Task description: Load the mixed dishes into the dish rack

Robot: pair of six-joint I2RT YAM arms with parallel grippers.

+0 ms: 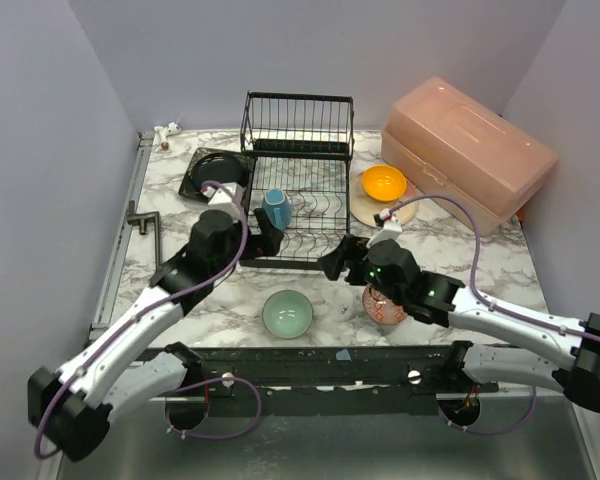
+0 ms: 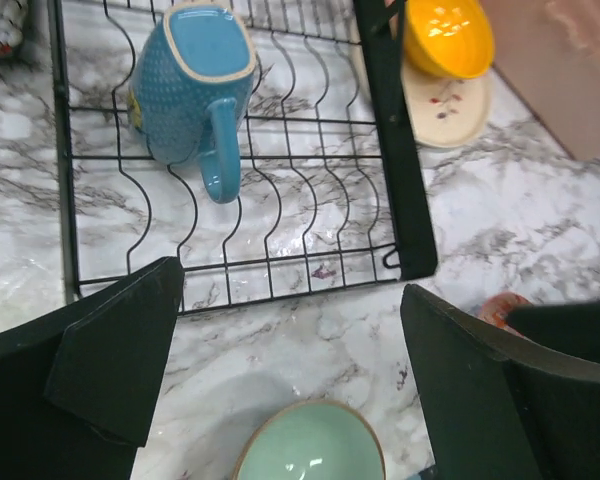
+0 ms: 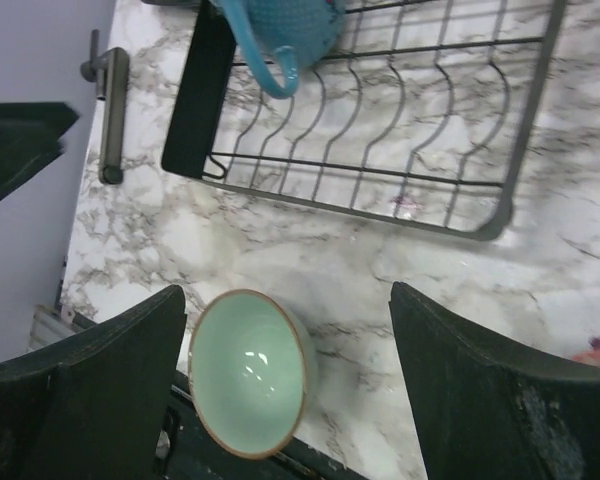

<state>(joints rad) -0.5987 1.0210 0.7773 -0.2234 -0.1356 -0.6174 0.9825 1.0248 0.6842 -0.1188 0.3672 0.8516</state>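
Mug (image 2: 190,85) in rack (image 2: 390,150), rear basket (image 1: 298,125) overhead only

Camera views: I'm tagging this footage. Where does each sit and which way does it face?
Top external: above and behind the arm bases, looking down at the dish rack; both arms show.
Left wrist: on left arm, looking down at the blue mug in the rack; own fingers below.
Right wrist: on right arm, looking down at the mint-green bowl; own fingers below.
Both wrist views share mug, rack, bowl.

mug (image 1: 276,208) upside down in rack (image 1: 315,222) | mint bowl (image 1: 287,313) upright before rack | orange bowl (image 1: 384,183) on plate (image 1: 365,209)
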